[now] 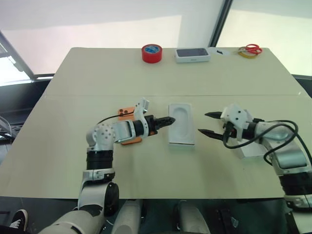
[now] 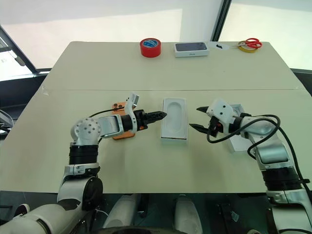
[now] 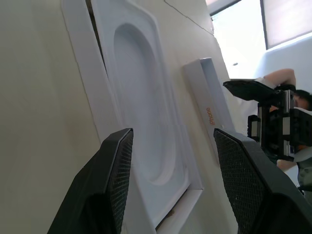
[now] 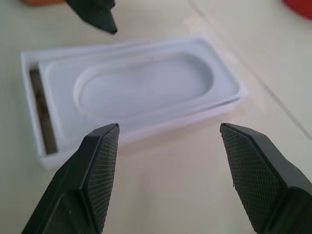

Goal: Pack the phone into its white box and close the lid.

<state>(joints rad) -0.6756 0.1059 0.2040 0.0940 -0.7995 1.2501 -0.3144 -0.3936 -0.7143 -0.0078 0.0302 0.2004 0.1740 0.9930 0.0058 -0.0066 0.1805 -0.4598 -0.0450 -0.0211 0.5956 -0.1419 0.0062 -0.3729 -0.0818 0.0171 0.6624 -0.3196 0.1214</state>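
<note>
While both grippers hover just above the table, I read the left gripper (image 1: 169,120) with fingers parted and empty, its tips beside the white box (image 1: 181,142). My right gripper (image 1: 208,123) stands wide open, holding nothing, on the opposite side of that box. A white tray (image 1: 181,122) with a rounded recess sits in the box. I see the phone (image 1: 127,112) under my left arm and the lid (image 1: 253,150) under my right
</note>
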